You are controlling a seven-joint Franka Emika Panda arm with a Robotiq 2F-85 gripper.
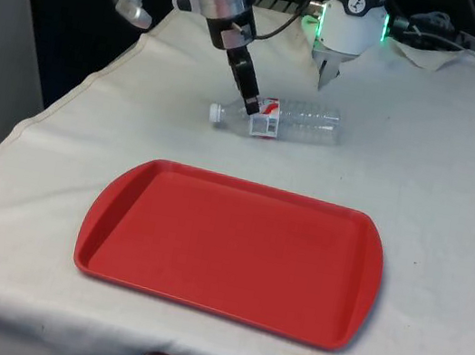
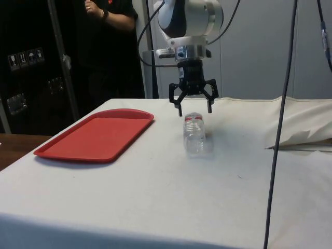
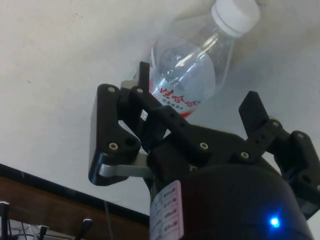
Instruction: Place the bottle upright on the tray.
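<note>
Bottle [image 1: 286, 120] lying beside the tray [image 1: 234, 249].
We see the gripper [image 2: 194, 108] wide open just above it, gripping nothing.

I read the clear plastic bottle [image 1: 295, 121] as thin and glossy, catching highlights along its ribbed wall, with a smooth white plastic cap [image 3: 235, 14] and a shiny printed label [image 3: 176, 96], probably film rather than paper. The red plastic tray [image 1: 234, 249] looks smooth with a soft sheen. The white tablecloth [image 1: 422, 173] is matt woven fabric. The black gripper [image 2: 194, 108] appears matt hard plastic.
</note>
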